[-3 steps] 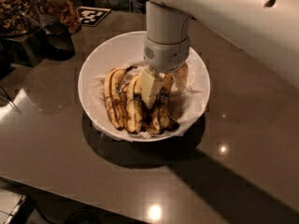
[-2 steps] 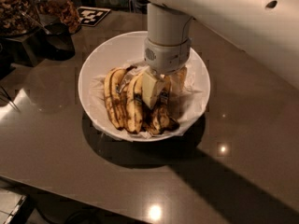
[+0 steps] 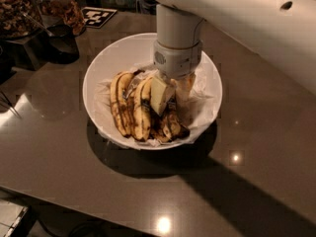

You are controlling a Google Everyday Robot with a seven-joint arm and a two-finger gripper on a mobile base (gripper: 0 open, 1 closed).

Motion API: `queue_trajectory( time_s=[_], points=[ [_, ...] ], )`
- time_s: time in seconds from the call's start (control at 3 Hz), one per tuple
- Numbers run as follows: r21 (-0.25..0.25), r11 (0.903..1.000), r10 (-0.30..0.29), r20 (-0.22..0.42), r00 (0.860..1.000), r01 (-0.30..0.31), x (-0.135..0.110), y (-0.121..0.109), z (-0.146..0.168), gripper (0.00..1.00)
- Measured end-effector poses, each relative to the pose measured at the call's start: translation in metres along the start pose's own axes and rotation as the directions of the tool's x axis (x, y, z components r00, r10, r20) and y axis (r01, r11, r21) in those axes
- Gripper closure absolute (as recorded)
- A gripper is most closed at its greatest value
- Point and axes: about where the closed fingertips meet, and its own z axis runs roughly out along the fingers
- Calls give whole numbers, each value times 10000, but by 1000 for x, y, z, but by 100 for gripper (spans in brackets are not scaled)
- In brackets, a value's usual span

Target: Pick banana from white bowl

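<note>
Surface: dark glossy countertop [image 3: 256, 181] is reflecting ceiling lights, lower centre and right of frame.
Background: jars of nuts [image 3: 15, 9] are sitting at upper left, a black-and-white marker tag [image 3: 98, 17] just right of them.
White bowl [image 3: 106, 65]: wide, round, glossy; sitting at frame centre, lined with crumpled white paper [image 3: 200, 110].
Bananas: several are lying side by side in the bowl, yellow with heavy brown blotching.
Banana [image 3: 170, 125]: the darkest one, lying centre-right in the bowl, mostly under the tool; sticker and stem are not showing.
Gripper [image 3: 168, 90]: hanging off the white arm [image 3: 232, 19], reaching down into the bowl centre, pale fingers [image 3: 160, 94] touching the fruit.
Grip state: cannot tell whether it is apart or clamped on anything.
Change: fingers seem to have drawn nearer each other versus a second ago; gripper sitting at the same spot, bananas in the same layout.
Meaning: probably pausing at the grasp step; lift not yet started, banana not out of the bowl.
Handling: soft overripe skin, likely bruising easily and slipping.
</note>
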Motion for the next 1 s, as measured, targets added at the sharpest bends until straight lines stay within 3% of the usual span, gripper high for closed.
queue_trajectory(
  time_s=[0.67,1.0],
  points=[
    [-39,9978,-663,901,9937,669,4,2,-17,100],
    [-30,9937,-1114,1063,9881,1124,11,5,-26,100]
  ],
)
